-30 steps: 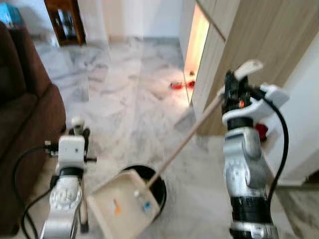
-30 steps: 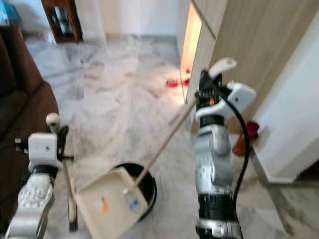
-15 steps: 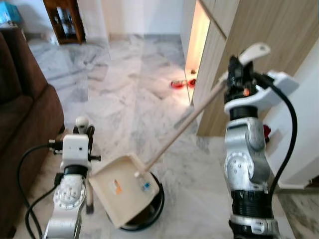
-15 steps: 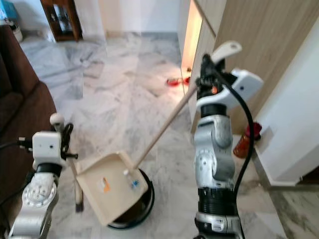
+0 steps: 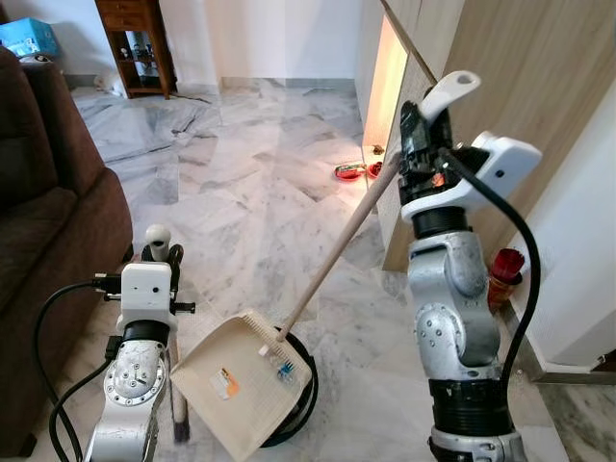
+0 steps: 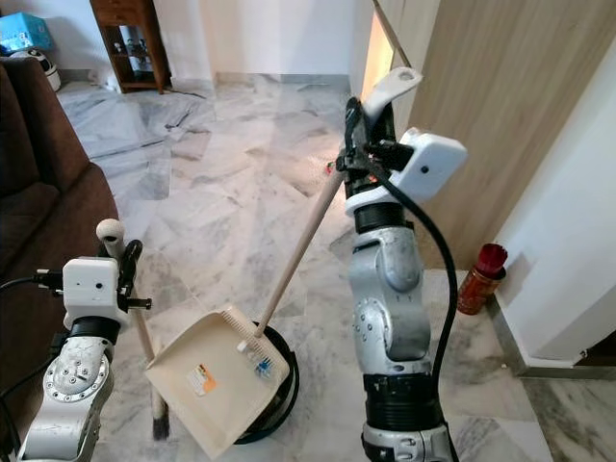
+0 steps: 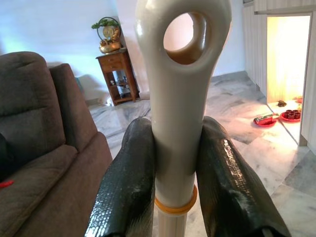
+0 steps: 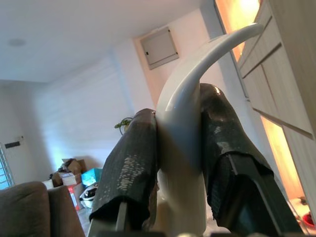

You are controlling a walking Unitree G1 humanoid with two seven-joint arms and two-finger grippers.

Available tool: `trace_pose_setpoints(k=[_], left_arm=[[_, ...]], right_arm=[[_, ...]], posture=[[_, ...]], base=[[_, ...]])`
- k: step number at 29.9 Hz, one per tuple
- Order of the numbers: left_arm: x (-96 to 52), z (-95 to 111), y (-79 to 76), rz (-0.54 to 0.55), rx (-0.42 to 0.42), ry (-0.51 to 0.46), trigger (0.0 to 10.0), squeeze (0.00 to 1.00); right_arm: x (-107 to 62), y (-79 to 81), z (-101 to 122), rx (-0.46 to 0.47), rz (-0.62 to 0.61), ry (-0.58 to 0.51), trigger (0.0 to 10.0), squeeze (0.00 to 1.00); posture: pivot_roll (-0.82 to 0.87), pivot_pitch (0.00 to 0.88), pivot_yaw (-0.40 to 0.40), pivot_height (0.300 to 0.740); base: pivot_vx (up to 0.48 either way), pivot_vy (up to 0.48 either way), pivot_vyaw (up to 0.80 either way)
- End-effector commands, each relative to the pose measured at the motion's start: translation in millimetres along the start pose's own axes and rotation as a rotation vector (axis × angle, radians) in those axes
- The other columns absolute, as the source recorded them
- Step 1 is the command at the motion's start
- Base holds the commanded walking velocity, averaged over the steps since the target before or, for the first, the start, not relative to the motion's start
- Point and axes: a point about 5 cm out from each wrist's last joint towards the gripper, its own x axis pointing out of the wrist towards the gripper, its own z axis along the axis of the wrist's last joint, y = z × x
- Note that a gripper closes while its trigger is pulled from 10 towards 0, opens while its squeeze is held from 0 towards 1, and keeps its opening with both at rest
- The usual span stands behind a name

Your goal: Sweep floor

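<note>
I see the marble floor (image 5: 250, 183) spreading from my feet up to 12 o'clock; a brown sofa (image 5: 48, 250) fills the 9 o'clock side, and a tall wooden cabinet (image 5: 500, 106) stands at 2 o'clock with a lit gap beside it; a dark wooden shelf (image 5: 144, 48) sits far off at 11 o'clock. Below the cabinet, at 3 o'clock, a red bottle (image 6: 479, 278) stands on the floor near the white wall; small red dishes (image 5: 351, 172) lie on the floor by the lit gap at 1 o'clock.

My right arm is raised at 2 o'clock; the right hand (image 8: 180, 163) is clamped on the curved white grip of the dustpan handle (image 5: 337, 252), both black fingers (image 8: 131, 168) pressing its sides; the long wooden shaft slopes down toward 6 o'clock to the cream dustpan (image 5: 241, 380), which is tilted over a black round bin (image 6: 274, 395), its lower part overlapping the bin's rim; small scraps lie in the pan near the shaft's foot.

My left arm is low at 8 o'clock; the left hand (image 7: 177, 168) is closed round the cream broom handle (image 7: 180, 98) just below its hanging hole, upright, with the dark brush end (image 5: 179, 423) on the floor beside the dustpan.
</note>
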Motion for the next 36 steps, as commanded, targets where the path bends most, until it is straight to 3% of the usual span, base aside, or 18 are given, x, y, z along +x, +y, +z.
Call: trace_pose_setpoints(k=[1, 6, 20, 25, 36], left_arm=[[1.6, 6, -1.5, -0.005, 0.017, -0.04, 10.0, 0.0], [1.3, 6, -2.8, -0.012, 0.02, -0.04, 10.0, 0.0], [0.8, 6, -4.8, -0.024, 0.027, -0.043, 10.0, 0.0], [0.5, 6, -6.0, -0.036, 0.034, -0.045, 10.0, 0.0], [1.0, 6, -7.2, -0.036, 0.033, -0.049, 10.0, 0.0]], right_arm=[[1.8, 17.0, 20, 0.002, 0.059, -0.106, 10.0, 0.0], [-1.6, 31.0, 19, -0.048, 0.117, -0.114, 10.0, 0.0], [-3.9, 43.5, 29, -0.082, 0.039, -0.207, 10.0, 0.0], [-8.8, 58.7, 34, -0.223, 0.106, -0.279, 10.0, 0.0], [-15.4, 71.8, 36, -0.281, 0.156, -0.321, 10.0, 0.0]], posture=[[0.03, 0.0, -0.004, 0.74], [0.03, 0.0, -0.005, 0.74], [0.04, 0.0, -0.008, 0.74], [0.03, 0.0, -0.006, 0.74], [0.04, 0.0, -0.009, 0.74]], base=[[0.0, 0.0, 0.0], [0.0, 0.0, 0.0], [0.0, 0.0, 0.0], [0.0, 0.0, 0.0], [0.0, 0.0, 0.0]])
